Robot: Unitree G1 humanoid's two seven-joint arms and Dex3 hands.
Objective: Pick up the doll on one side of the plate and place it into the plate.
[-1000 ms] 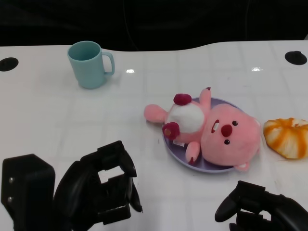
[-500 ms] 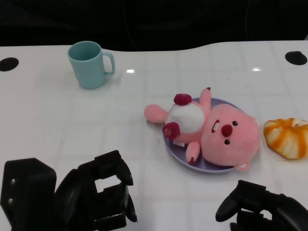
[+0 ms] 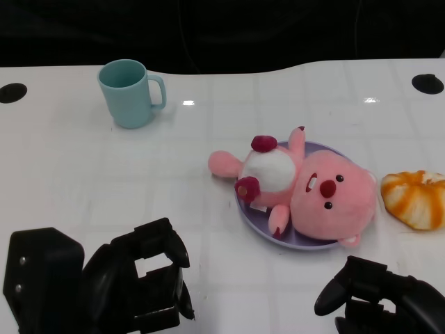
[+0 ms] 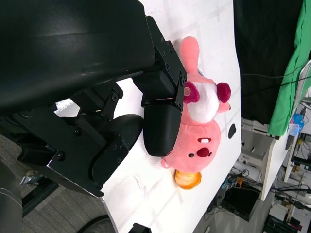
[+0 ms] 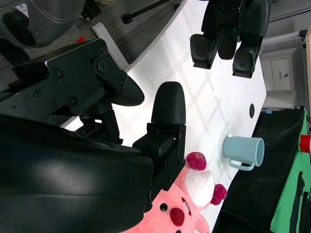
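The pink plush doll (image 3: 327, 198) lies on its back across the purple plate (image 3: 300, 244), with its tail and a foot hanging over the plate's left rim. My left hand (image 3: 142, 278) sits low at the front left, well apart from the doll, its fingers loosely bent and holding nothing. At the front right, my right hand (image 3: 375, 296) is just short of the plate and also holds nothing. The left wrist view shows the doll (image 4: 194, 141) beyond my empty fingers (image 4: 163, 128). The right wrist view shows the doll (image 5: 187, 208) past that hand's fingers (image 5: 167, 109).
A teal mug (image 3: 128, 92) stands at the back left. An orange striped bun-like object (image 3: 415, 198) lies right of the plate. Two dark holes (image 3: 427, 83) mark the table's far corners. Bare white tabletop lies between my left hand and the plate.
My left hand has drawn back toward the near edge and sunk lower in the picture. The doll, plate and right hand have stayed put.
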